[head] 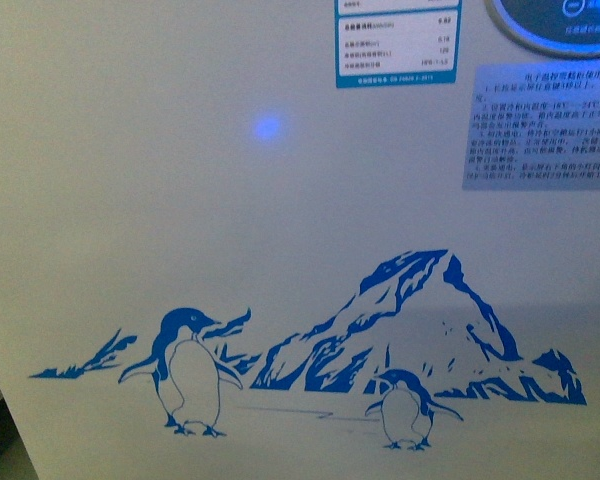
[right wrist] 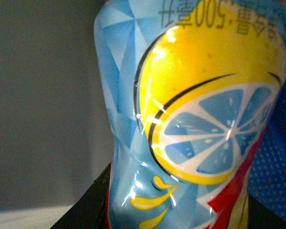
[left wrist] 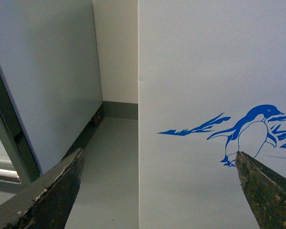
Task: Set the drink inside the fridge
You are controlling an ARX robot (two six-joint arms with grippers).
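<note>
The fridge (head: 180, 180) fills the front view: a white front wall with a blue penguin-and-mountain decal (head: 380, 350) and paper labels at the top right. Neither arm shows there. In the left wrist view my left gripper (left wrist: 157, 164) is open and empty, its two dark fingers (left wrist: 57, 191) spread in front of the fridge's white front (left wrist: 205, 71), near its corner. In the right wrist view my right gripper is shut on the drink (right wrist: 190, 119), whose blue label with a yellow lemon slice fills the picture; the fingers are mostly hidden behind it.
A grey cabinet (left wrist: 43, 81) stands beside the fridge, with a narrow gap of grey floor (left wrist: 109, 162) and a pale wall (left wrist: 115, 47) between them. Something blue and perforated (right wrist: 276, 171) lies behind the drink.
</note>
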